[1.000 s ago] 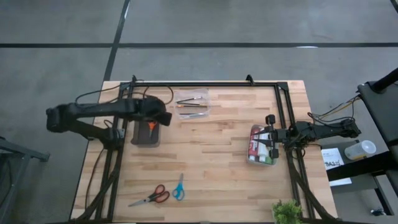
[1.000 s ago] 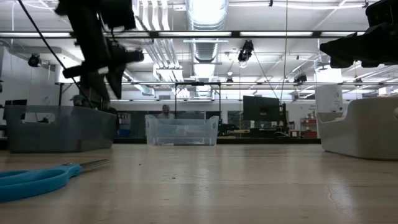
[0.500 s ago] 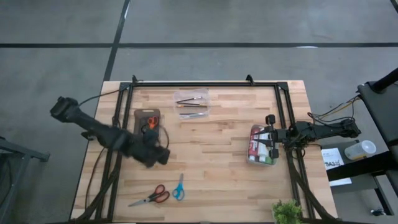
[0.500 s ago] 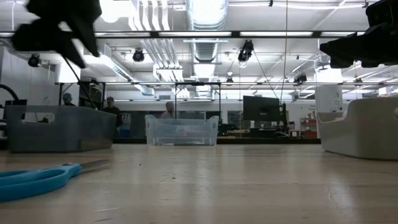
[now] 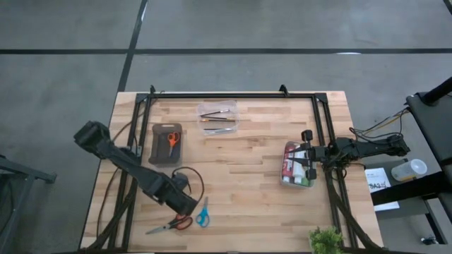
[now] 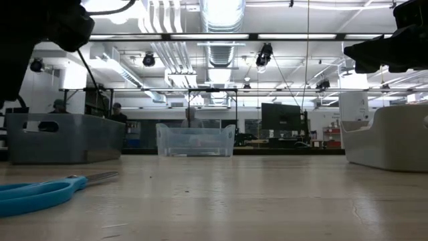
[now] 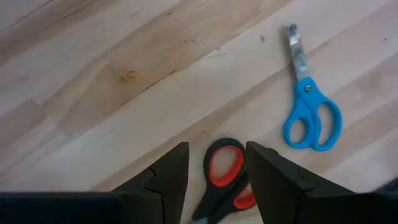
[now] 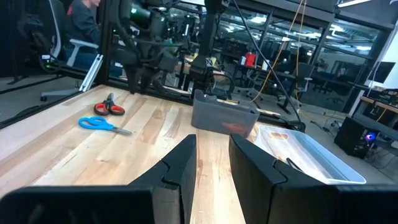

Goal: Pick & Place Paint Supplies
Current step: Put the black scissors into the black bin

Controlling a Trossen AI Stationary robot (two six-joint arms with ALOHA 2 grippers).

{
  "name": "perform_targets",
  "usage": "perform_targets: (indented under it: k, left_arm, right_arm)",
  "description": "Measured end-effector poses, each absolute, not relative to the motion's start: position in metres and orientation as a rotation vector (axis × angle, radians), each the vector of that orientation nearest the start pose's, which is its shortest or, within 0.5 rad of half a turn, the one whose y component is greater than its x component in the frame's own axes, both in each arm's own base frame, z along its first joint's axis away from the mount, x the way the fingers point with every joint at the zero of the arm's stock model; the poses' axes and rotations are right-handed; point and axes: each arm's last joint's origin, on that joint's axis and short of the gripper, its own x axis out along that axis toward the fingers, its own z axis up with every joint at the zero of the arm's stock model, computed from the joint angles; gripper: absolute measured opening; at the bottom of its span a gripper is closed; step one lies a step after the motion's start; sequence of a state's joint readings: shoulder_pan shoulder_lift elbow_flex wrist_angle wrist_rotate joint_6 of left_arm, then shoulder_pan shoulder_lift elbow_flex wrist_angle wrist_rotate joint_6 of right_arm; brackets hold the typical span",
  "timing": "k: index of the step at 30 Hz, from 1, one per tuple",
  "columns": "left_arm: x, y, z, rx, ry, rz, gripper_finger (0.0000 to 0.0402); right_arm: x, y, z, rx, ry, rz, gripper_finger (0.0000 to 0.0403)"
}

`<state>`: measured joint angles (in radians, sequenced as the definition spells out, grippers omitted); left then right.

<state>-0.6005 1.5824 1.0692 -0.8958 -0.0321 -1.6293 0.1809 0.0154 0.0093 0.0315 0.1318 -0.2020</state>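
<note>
Left gripper swung from grey bin to red scissors, fingers part open, empty. Right gripper parked, narrow gap. Brushes untouched.

wooden table, seen from above, bearing a dark grey bin near its left edge, a clear tray of brushes toward the back, a clear bin of paint bottles at right, and red-handled scissors lying beside blue-handled scissors near the front.
</note>
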Motion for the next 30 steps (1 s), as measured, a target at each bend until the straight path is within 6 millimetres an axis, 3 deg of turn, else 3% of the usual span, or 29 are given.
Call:
perform_targets:
  k: [9, 21, 30]
  left_arm:
    - [0.236, -0.181, 0.184, -0.922, 1.275, 0.729, 0.0166]
    - [0.225, -0.208, 0.182, -1.0, 1.158, 0.712, 0.0166]
    - [0.232, -0.219, 0.155, -0.994, 1.21, 0.73, 0.0166]
  right_arm:
    - [0.097, 0.014, 0.168, -0.198, -0.03, 0.047, 0.0091]
    - [0.097, 0.014, 0.168, -0.198, -0.03, 0.046, 0.0091]
    - [0.097, 0.014, 0.169, -0.198, -0.03, 0.046, 0.0091]
